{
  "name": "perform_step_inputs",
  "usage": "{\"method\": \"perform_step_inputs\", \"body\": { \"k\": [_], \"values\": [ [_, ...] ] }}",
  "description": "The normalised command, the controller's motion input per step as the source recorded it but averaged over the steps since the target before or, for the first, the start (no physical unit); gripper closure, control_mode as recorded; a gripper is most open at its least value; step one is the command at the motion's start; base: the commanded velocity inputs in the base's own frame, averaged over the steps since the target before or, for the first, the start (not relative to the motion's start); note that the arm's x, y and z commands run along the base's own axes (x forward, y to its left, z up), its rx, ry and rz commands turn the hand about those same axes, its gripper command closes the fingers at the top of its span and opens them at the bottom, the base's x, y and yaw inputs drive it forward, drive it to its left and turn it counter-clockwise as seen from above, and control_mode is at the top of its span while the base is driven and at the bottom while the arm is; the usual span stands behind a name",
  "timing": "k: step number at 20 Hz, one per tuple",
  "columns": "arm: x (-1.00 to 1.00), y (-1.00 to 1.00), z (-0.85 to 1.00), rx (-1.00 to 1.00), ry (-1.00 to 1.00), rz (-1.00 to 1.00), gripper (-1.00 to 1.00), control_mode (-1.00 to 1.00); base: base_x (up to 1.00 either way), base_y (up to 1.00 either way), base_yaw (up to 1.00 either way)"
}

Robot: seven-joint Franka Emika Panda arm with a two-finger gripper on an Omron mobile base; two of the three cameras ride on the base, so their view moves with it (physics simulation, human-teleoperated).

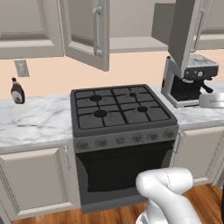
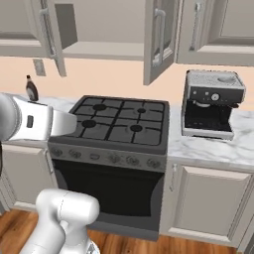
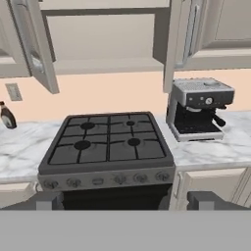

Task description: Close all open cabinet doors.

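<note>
Cabinet doors and hang open above the stove — handles vertical, well above the gripper, jaws spread.

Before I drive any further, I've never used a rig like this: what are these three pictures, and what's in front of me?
Two cameras ride on the base behind a white robot arm, left and right; the third looks along its pincer, which holds nothing and looks open. Ahead: a gas stove set in a marble counter, an espresso machine to its right, a dark syrup bottle to its left. Above the stove, two cabinet doors, the left door and the right door, hang open.
</note>
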Motion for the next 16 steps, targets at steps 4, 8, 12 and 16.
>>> {"method": "perform_step_inputs", "body": {
  "k": [4, 8, 12, 16],
  "values": [
    [0.0, 0.0, 0.0, 0.0, 0.0, 0.0, -1.0, 1.0, 0.33, 0.0, -0.05],
    [0.0, 0.0, 0.0, 0.0, 0.0, 0.0, -1.0, 1.0, 0.43, 0.0, -0.01],
    [0.0, 0.0, 0.0, 0.0, 0.0, 0.0, -1.0, 1.0, 0.64, 0.0, 0.0],
    [0.0, 0.0, 0.0, 0.0, 0.0, 0.0, -1.0, 1.0, 0.59, 0.02, 0.0]
  ]
}}
